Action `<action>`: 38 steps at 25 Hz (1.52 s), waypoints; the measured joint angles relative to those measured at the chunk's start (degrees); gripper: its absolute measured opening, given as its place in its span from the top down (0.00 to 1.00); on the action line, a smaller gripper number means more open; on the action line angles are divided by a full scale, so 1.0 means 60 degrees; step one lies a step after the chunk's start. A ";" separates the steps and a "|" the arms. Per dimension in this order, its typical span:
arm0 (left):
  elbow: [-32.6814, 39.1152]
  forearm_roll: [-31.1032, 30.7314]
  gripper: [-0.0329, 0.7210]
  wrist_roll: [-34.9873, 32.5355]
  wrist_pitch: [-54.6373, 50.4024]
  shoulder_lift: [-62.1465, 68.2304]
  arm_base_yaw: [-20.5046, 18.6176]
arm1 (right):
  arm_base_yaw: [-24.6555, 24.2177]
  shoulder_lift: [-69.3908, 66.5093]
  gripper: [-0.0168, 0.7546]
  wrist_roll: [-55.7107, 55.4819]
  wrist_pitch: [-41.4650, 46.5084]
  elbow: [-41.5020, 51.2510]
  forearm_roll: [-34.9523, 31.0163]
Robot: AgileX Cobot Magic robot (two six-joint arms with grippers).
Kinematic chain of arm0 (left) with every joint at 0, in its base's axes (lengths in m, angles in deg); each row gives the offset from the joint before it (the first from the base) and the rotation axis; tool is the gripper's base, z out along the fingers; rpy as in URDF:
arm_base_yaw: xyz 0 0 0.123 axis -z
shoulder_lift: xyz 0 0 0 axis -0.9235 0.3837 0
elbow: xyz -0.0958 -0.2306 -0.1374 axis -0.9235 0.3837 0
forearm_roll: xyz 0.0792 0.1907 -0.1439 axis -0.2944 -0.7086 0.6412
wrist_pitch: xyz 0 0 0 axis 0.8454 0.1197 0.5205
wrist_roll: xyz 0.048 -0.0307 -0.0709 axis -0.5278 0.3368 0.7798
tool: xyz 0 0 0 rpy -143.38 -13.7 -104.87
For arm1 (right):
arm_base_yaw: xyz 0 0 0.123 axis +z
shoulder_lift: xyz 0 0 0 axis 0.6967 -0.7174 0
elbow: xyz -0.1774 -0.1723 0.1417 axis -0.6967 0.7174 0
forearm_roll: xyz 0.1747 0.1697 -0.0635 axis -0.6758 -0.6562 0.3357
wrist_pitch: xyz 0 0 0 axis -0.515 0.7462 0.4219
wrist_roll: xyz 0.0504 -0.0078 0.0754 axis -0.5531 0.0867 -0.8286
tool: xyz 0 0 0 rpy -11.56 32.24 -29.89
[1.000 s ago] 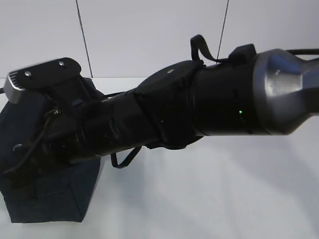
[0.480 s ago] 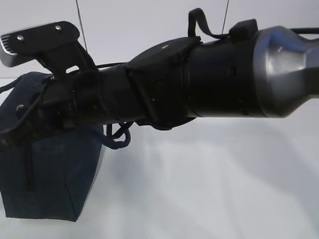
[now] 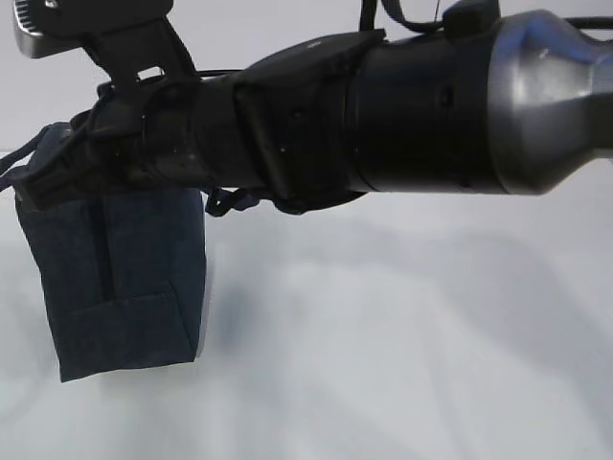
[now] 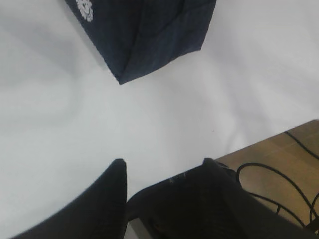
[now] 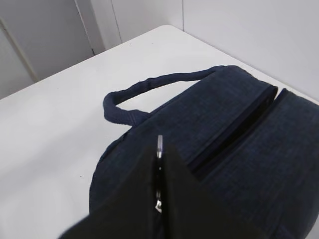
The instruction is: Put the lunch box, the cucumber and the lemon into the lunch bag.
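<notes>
The dark navy lunch bag (image 3: pixel 120 287) hangs at the left of the exterior view, under my right arm (image 3: pixel 383 105), which reaches across. In the right wrist view my right gripper (image 5: pixel 159 149) is shut on the silver ring pull (image 5: pixel 159 141), just above the lunch bag (image 5: pixel 239 149) and its zipper line (image 5: pixel 234 127). One looped handle (image 5: pixel 149 87) lies beyond. My left gripper (image 4: pixel 163 162) is open over bare table with nothing between its fingers; a corner of the lunch bag (image 4: pixel 149 35) shows ahead. The lunch box, the cucumber and the lemon are out of view.
The white table (image 3: pixel 402 345) spreads to the right of the bag. Its edge (image 4: pixel 259 144) runs close beside my left gripper, with brown floor and black cables (image 4: pixel 279 184) beyond. A wall stands behind the table.
My right arm has risen and the bag has come up with it, its base now higher and tilted.
</notes>
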 joint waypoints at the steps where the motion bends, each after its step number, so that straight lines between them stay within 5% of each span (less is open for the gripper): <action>1: 0.0000 0.0066 0.50 0.0000 0.0120 0.0000 0.0000 | 0.0000 0.0000 1.00 0.0000 0.0039 0.0000 -0.0095; 13: 0.0000 0.1009 0.48 -0.0192 0.1808 0.0218 0.0000 | 0.0000 -0.0033 1.00 0.0014 0.0749 0.0000 -0.0633; 24: 0.0000 0.2045 0.48 -0.2284 0.3180 0.2530 0.0000 | 0.0000 -0.0033 1.00 0.0033 0.0825 0.0000 -0.0669; 29: 0.0000 0.3039 0.48 -0.3360 0.3687 0.3269 0.0387 | 0.0000 -0.0033 1.00 0.0033 0.0841 0.0000 -0.0669; 38: 0.0000 0.3244 0.49 -0.3773 0.4960 0.4051 0.1069 | 0.0000 -0.0036 1.00 0.0033 0.0841 0.0000 -0.0669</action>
